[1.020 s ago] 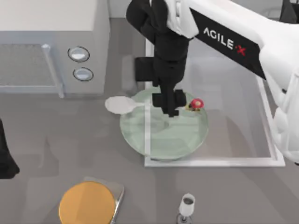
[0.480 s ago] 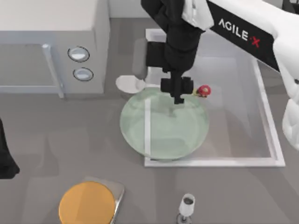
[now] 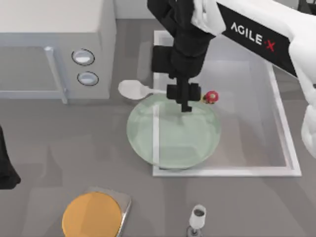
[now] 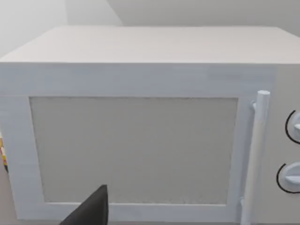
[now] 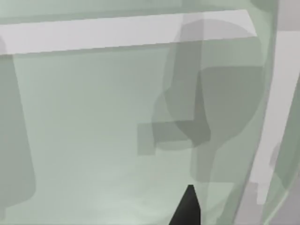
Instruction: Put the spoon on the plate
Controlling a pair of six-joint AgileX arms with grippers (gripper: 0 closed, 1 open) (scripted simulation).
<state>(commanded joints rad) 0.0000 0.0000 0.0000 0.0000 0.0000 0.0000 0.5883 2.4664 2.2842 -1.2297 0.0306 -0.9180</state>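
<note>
The white spoon (image 3: 133,89) hangs level above the far rim of the pale-green plate (image 3: 173,133). Its bowl pokes out past the plate's left side, and its red-and-white knob (image 3: 211,97) sits to the right. My right gripper (image 3: 183,98) is shut on the thin handle between the two. The right wrist view looks down on the plate (image 5: 93,140), where the gripper's shadow falls, with one dark fingertip (image 5: 187,208) at the edge. My left arm (image 3: 5,168) is parked at the table's left edge.
A white microwave (image 3: 54,49) stands at the back left, and it also faces the left wrist camera (image 4: 136,150). A white-framed tray (image 3: 291,148) lies under the plate. An orange disc on a grey board (image 3: 94,215) and a small white cup (image 3: 198,216) sit at the front.
My right gripper has carried the spoon from over the plate's middle toward the back, then eased slightly left. The left arm has not moved.
</note>
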